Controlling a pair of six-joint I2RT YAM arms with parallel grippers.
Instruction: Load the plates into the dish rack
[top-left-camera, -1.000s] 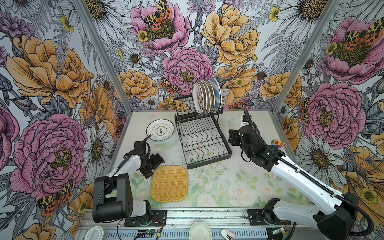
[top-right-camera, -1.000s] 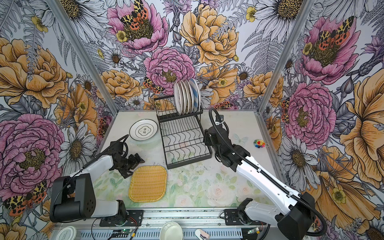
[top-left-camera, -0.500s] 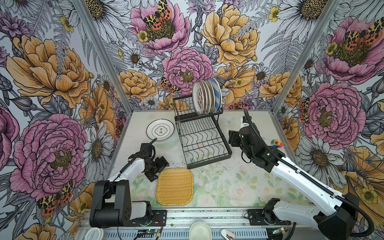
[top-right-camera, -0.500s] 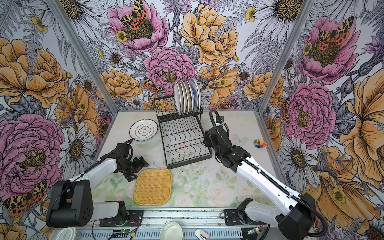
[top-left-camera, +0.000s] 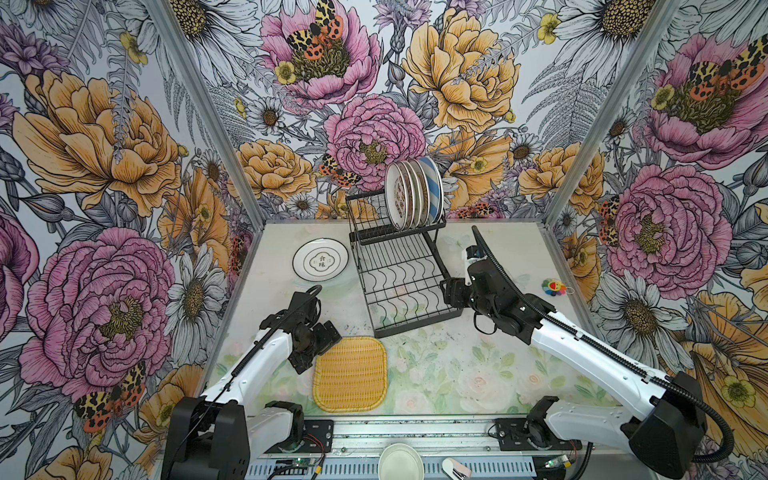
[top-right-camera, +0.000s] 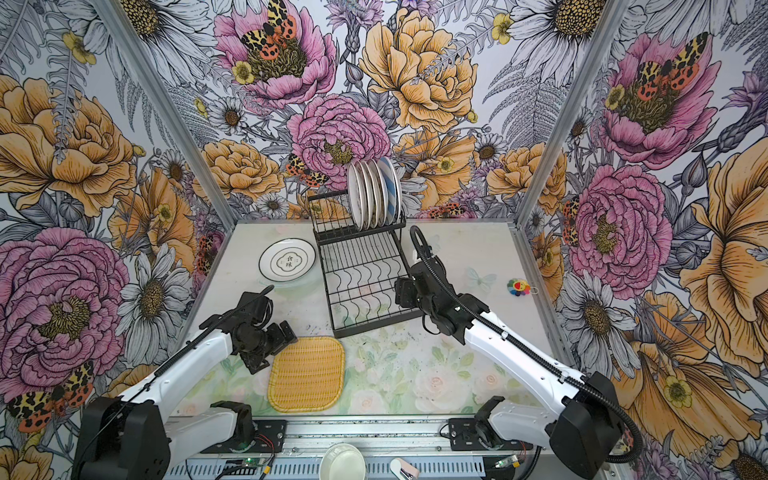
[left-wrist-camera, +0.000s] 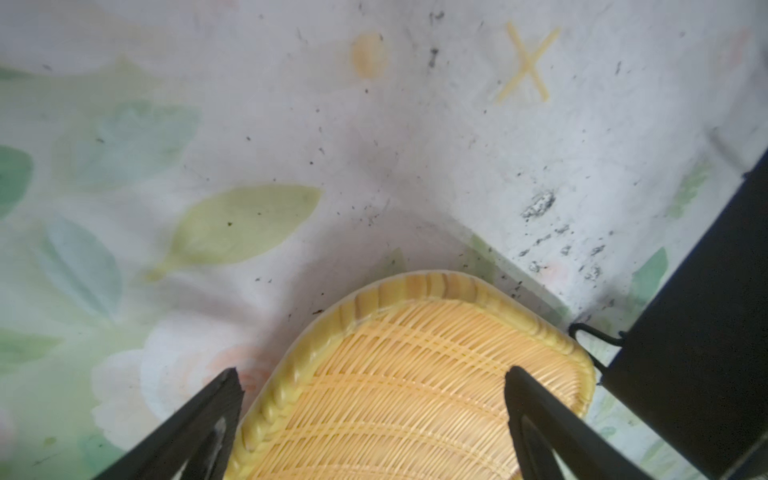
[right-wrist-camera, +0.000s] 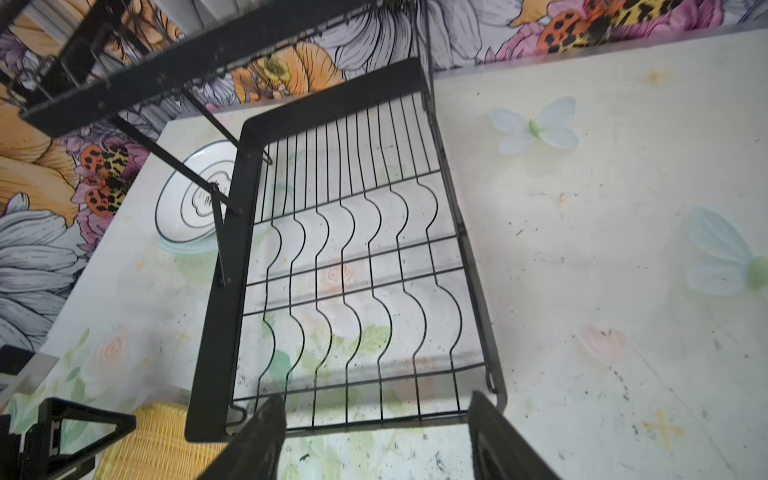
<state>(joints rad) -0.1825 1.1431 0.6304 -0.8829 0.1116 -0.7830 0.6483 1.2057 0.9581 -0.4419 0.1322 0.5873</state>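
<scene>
The tray (left-wrist-camera: 415, 340) is yellow, woven, square with rounded corners (flat on the table (left-wrist-camera: 374, 158), near the rack (top-left-camera: 417, 324)). My left fingers (left-wrist-camera: 195, 428) stand wide apart, gripping nothing, its corner between them.

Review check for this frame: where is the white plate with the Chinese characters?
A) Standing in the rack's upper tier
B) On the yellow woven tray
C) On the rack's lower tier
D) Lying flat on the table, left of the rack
D: in both top views the white plate with Chinese characters lies flat on the table, to the left of the dish rack.
</scene>
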